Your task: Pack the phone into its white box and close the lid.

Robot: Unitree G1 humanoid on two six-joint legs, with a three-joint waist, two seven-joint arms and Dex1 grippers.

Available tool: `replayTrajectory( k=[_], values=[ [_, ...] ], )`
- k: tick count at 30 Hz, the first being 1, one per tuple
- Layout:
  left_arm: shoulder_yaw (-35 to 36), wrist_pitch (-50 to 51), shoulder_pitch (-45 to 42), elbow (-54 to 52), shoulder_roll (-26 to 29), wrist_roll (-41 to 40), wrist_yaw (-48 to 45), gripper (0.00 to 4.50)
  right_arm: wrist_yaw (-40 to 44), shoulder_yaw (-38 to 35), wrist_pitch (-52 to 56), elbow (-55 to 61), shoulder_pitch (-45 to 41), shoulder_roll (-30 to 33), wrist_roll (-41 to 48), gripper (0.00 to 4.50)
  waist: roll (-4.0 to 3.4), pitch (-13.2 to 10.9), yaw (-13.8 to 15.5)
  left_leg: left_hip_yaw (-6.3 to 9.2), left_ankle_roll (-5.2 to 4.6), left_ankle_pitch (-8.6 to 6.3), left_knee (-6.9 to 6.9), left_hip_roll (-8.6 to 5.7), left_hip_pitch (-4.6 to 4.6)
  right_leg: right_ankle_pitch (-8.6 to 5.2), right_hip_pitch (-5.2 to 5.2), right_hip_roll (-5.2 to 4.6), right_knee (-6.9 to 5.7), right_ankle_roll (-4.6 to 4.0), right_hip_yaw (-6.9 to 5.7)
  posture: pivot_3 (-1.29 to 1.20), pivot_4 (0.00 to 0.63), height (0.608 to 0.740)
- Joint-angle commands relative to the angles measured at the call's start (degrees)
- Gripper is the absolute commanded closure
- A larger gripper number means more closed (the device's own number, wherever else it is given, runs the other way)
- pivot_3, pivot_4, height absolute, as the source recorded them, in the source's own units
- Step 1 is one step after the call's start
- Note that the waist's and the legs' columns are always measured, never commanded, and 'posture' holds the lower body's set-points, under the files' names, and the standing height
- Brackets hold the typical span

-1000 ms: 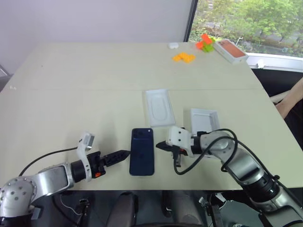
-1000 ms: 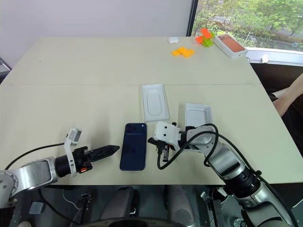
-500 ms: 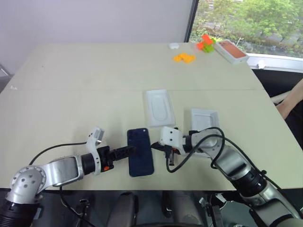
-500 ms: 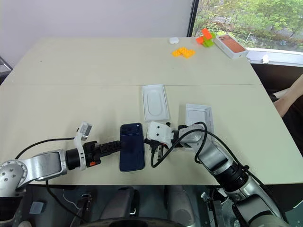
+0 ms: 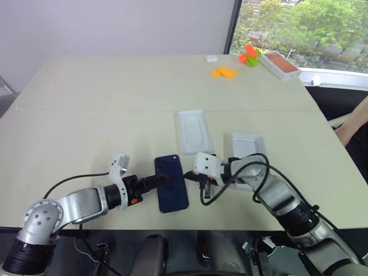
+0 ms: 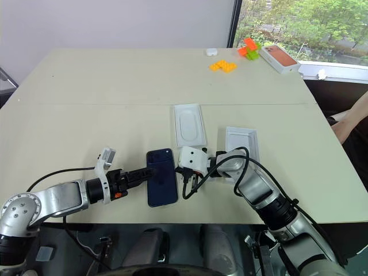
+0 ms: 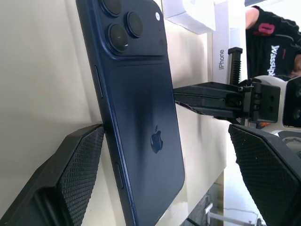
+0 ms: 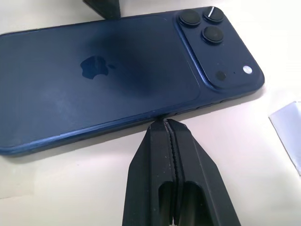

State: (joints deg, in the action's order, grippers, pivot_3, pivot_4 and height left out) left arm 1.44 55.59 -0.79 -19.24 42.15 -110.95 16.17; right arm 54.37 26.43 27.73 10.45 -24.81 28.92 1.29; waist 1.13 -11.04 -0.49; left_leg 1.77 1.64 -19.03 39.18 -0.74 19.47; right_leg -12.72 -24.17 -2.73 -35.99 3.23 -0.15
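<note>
The phone lies camera side up near the table's front edge, its dark blue back showing. My left gripper is open at the phone's left long edge, one finger touching that edge and the other finger standing wide apart over the back. My right gripper is shut, holding nothing, its tips against the opposite long edge near the camera cluster. A shallow white rimmed box half lies open side up behind my right wrist, partly hidden; whether it is the white box or the lid I cannot tell.
A white box half with an oval recess lies just behind the phone. At the far right corner are a box with a salmon-orange top, orange and green blocks and a small white case. A person's arm shows at the right edge.
My left gripper has come right up to the phone's left edge, and my right gripper has come left against its right edge. The phone has turned slightly, its top leaning left.
</note>
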Motion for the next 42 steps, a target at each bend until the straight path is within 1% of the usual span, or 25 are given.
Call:
replayTrajectory(
  k=[1,8,12,15,21,26,32,35,36,39,41,42],
  values=[
    [-4.03,0.56,0.6,-1.49,-0.79,-1.42,0.3,0.04,0.48,1.27,-1.0,0.15,-1.0,-2.23,0.61,4.47,-0.01,0.0,-0.03,0.0,0.0,0.0,-0.01,0.0,0.0,0.06,0.0,0.0,0.0,-0.1,0.0,0.0,0.15,0.74],
    [-3.79,-0.87,0.17,-1.2,-1.69,-1.98,1.23,0.04,1.3,2.36,-0.64,-1.67,-2.31,-3.16,-0.52,4.47,-0.02,0.01,0.0,0.01,0.0,0.0,-0.01,0.0,0.0,0.05,0.0,-0.01,0.01,-0.09,0.0,0.0,0.15,0.74],
    [-3.09,-1.59,0.12,-1.19,-2.47,-2.04,1.42,0.04,4.59,1.91,-0.09,0.93,-1.63,-1.58,1.34,4.47,-0.02,0.01,0.06,0.01,0.0,0.0,0.0,0.0,0.01,0.02,0.0,-0.01,0.02,-0.04,0.0,0.0,0.15,0.74],
    [-3.15,-1.37,0.06,-1.28,-2.78,-2.04,1.37,0.04,5.53,1.48,0.43,0.82,-1.44,-1.25,1.76,4.47,-0.02,0.01,-0.03,0.01,0.0,0.0,-0.03,-0.01,0.03,0.03,-0.01,-0.01,0.09,-0.05,0.0,0.0,0.15,0.74],
    [-4.22,-1.78,0.01,-2.01,-3.66,-2.05,4.35,0.04,3.71,2.57,-0.38,-2.45,-2.96,-4.17,-0.38,4.47,-0.03,0.01,-0.18,0.01,0.0,-0.01,-0.19,0.06,0.12,0.06,-0.13,0.02,0.22,-0.08,0.01,0.0,0.15,0.74],
    [-4.07,-3.0,-0.69,-2.94,-5.19,-2.05,7.1,0.04,3.44,2.3,-0.48,-2.7,-2.93,-4.51,-0.53,4.47,-0.03,0.0,-0.06,0.03,0.0,-0.01,-0.21,0.06,0.17,0.06,-0.11,-0.01,0.35,-0.09,0.01,0.0,0.15,0.74],
    [-3.18,-2.65,1.07,-1.9,-4.28,-2.05,7.03,0.04,3.05,1.84,-0.79,-2.46,-2.73,-4.14,-0.64,4.47,-0.03,0.0,-0.17,0.03,0.01,-0.02,-0.25,0.1,0.2,0.06,-0.12,0.01,0.43,-0.09,0.01,0.0,0.15,0.74],
    [-2.23,-2.46,1.68,-1.11,-3.15,-2.05,6.37,0.86,3.14,1.43,-0.84,-1.91,-2.29,-3.47,-0.54,4.5,-0.04,0.0,-0.22,0.03,0.0,-0.02,-0.32,0.11,0.22,0.06,-0.14,0.03,0.5,-0.09,0.01,0.0,0.15,0.74],
    [-2.05,-2.43,1.78,-0.9,-2.86,-2.05,6.18,1.29,3.18,1.27,-0.91,-1.58,-2.08,-3.11,-0.54,4.5,-0.05,-0.01,-0.23,0.03,0.0,-0.02,-0.33,0.11,0.25,0.06,-0.17,0.03,0.51,-0.09,0.01,0.0,0.15,0.74],
    [-1.63,-2.31,1.75,-0.43,-2.3,-2.05,5.45,2.79,3.27,0.74,-1.07,-0.76,-1.66,-1.98,-0.41,4.5,-0.04,-0.01,-0.2,0.04,0.0,-0.02,-0.34,0.12,0.44,0.07,-0.34,0.03,0.55,-0.09,0.0,0.0,0.15,0.74],
    [-1.5,-2.26,1.66,-0.46,-2.05,-2.05,4.99,3.66,3.22,0.41,-1.0,-0.26,-1.39,-1.33,-0.33,4.5,-0.04,-0.01,-0.11,0.06,0.01,-0.01,-0.32,0.12,0.67,0.08,-0.53,0.03,0.56,-0.09,-0.02,0.0,0.15,0.74],
    [-1.51,-2.19,1.61,-0.49,-1.89,-2.05,4.79,3.66,3.17,0.27,-0.94,-0.07,-1.28,-1.08,-0.29,4.5,-0.04,0.0,-0.07,0.08,0.01,-0.01,-0.31,0.11,0.78,0.08,-0.61,0.02,0.56,-0.09,-0.03,0.0,0.15,0.74]
  ],
)
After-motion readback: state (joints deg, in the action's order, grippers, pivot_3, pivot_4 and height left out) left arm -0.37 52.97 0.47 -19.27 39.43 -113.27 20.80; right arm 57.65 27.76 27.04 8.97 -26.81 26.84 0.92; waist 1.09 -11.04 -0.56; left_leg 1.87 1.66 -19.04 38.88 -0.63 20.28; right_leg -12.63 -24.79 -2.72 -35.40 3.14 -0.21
